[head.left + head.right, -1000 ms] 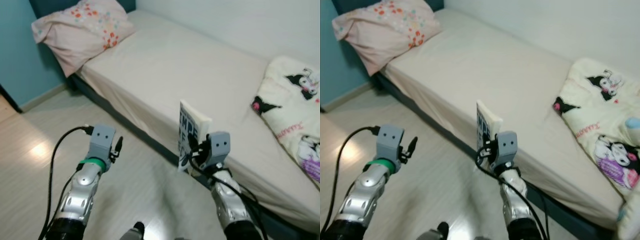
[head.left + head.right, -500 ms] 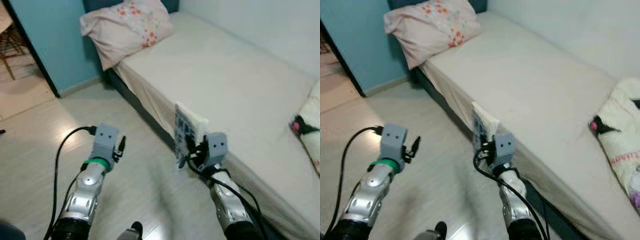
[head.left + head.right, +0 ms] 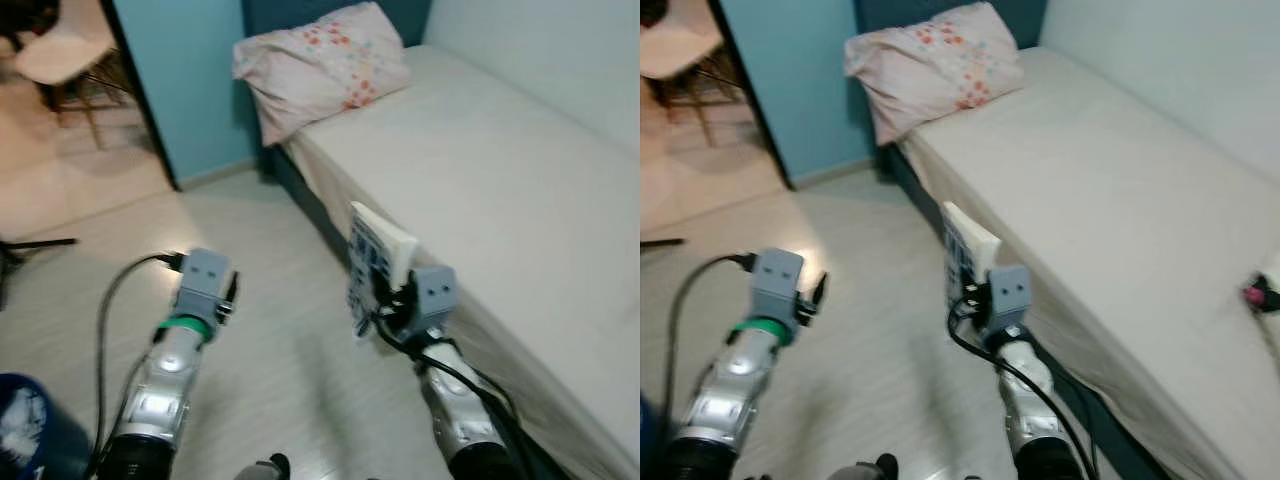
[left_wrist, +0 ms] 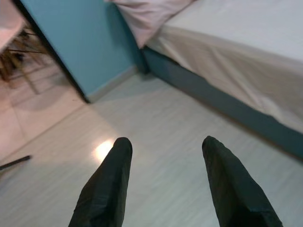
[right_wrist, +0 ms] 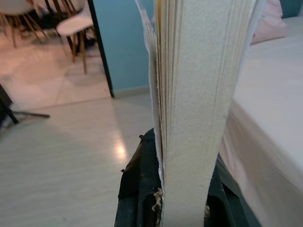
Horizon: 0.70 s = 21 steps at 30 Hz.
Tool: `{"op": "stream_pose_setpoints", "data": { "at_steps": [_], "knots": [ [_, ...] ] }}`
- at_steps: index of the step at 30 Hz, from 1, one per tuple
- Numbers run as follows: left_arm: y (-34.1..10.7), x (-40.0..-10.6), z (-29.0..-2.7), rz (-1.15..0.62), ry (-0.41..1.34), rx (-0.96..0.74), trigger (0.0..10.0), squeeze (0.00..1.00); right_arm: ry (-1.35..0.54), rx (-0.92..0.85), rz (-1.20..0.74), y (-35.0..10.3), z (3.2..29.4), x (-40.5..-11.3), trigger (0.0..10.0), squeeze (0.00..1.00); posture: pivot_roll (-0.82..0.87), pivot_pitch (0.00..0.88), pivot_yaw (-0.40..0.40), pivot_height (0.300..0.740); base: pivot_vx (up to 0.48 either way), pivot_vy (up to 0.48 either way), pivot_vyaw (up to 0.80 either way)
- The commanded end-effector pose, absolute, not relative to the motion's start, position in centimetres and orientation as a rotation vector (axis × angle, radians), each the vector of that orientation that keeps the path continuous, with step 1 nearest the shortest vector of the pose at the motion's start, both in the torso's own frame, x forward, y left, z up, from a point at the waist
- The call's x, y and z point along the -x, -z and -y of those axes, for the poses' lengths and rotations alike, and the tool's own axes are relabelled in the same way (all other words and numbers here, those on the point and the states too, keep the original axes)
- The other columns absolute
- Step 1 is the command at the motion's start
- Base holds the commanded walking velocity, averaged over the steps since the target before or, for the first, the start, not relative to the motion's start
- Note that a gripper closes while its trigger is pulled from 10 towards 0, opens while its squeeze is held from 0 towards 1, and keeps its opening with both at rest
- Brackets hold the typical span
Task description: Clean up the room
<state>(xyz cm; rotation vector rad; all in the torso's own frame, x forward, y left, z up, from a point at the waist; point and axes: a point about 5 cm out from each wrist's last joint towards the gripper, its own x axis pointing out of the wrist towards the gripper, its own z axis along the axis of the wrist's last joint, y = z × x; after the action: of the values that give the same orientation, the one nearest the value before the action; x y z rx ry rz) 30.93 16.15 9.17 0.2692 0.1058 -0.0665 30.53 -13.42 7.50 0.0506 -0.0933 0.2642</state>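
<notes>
Right pincer [image 3: 385, 300] around book [image 3: 377, 252], lettering blurred.

Bare floor [image 3: 270, 300] lies open leftward; the bed [image 3: 520, 200] blocks the right.

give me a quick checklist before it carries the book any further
1. Book held by the right gripper: ok, the black fingers are shut on its lower edge and it stands upright.
2. Book free of the bed: cannot tell, it stands right at the mattress edge in the eye views.
3. Left gripper free: ok, fingers spread apart and nothing between them.
4. Floor just ahead of the grippers: ok, bare light boards.
5. Doorway on the robot's left: cannot tell, a chair stands beyond it and a dark rod lies near the threshold.
6. Place to put the book down: cannot tell.
</notes>
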Motion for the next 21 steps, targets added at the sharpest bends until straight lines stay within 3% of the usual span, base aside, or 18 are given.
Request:
{"op": "stream_pose_setpoints", "data": {
  "at_steps": [1,15,21],
  "knots": [
    [-8.96,-30.89,-16.62,-0.115,0.061,-0.281,10.0,0.0,-0.246,-0.066,0.119,-7.78,13.57,-30.56,10.0,0.0,0.05,0.048,0.016,0.74,0.412,0.244,0.0],
    [-8.93,-30.91,-16.58,-0.111,0.061,-0.285,10.0,0.0,-0.206,-0.076,0.102,-7.43,14.01,-30.54,10.0,0.0,0.05,0.056,0.018,0.74,0.412,0.244,0.0],
    [-8.83,-30.91,-16.6,-0.112,0.064,-0.287,10.0,0.0,-0.183,-0.085,0.096,-7.35,14.33,-30.59,10.0,0.0,0.05,0.059,0.017,0.74,0.412,0.244,-0.76]
  ]
}}
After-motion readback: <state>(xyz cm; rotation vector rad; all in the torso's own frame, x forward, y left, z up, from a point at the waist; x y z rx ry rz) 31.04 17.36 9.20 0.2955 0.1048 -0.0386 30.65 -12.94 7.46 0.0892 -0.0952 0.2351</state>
